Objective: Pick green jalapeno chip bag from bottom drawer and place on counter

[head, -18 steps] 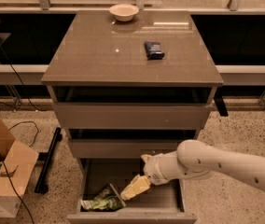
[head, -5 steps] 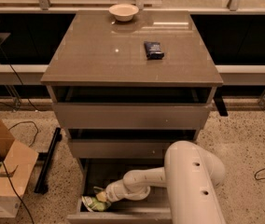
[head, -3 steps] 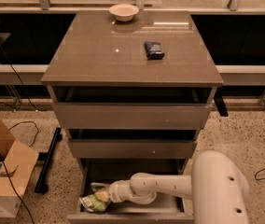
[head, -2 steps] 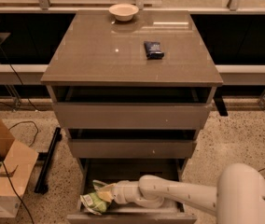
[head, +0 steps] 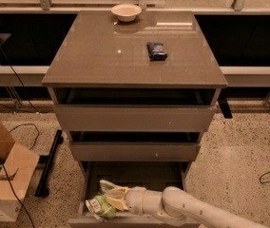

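Observation:
The green jalapeno chip bag (head: pixel 98 204) lies at the front left of the open bottom drawer (head: pixel 135 175), green and white and crumpled. My gripper (head: pixel 115 199) reaches into the drawer from the lower right on a white arm and is closed on the bag's right side. The counter (head: pixel 106 56) is the glossy grey-brown top of the cabinet above.
A small dark blue packet (head: pixel 157 51) and a white bowl (head: pixel 126 12) sit on the counter. The two upper drawers (head: pixel 135 118) stand slightly open. An open cardboard box (head: pixel 2 175) and a black bar (head: pixel 49 163) lie on the floor to the left.
My arm has swung lower and further left in the view. The gripper stays at the bag, which has lifted slightly and shifted up at the drawer's front left.

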Robot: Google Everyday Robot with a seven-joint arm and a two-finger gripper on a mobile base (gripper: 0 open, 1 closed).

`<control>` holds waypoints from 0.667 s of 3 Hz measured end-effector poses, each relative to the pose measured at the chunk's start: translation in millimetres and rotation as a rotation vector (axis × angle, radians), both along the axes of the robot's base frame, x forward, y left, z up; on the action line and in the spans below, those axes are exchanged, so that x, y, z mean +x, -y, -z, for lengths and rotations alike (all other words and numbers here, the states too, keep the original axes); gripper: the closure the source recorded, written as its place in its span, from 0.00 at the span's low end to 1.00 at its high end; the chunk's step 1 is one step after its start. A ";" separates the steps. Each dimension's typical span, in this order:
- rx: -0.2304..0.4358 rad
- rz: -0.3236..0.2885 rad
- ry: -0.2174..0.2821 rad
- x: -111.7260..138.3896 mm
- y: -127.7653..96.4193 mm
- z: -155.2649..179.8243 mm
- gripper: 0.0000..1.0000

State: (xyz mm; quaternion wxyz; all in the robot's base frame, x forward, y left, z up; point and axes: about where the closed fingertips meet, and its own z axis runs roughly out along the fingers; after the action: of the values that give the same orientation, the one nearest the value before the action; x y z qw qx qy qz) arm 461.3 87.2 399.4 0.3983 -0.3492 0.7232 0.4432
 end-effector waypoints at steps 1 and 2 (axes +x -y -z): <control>0.050 0.052 0.106 -11.4 40.3 -52.6 1.00; 0.075 0.145 0.136 14.2 96.0 -96.0 1.00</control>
State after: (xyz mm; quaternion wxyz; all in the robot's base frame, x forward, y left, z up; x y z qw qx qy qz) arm 475.5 -8.8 495.4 0.4905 -0.3100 0.7006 0.4152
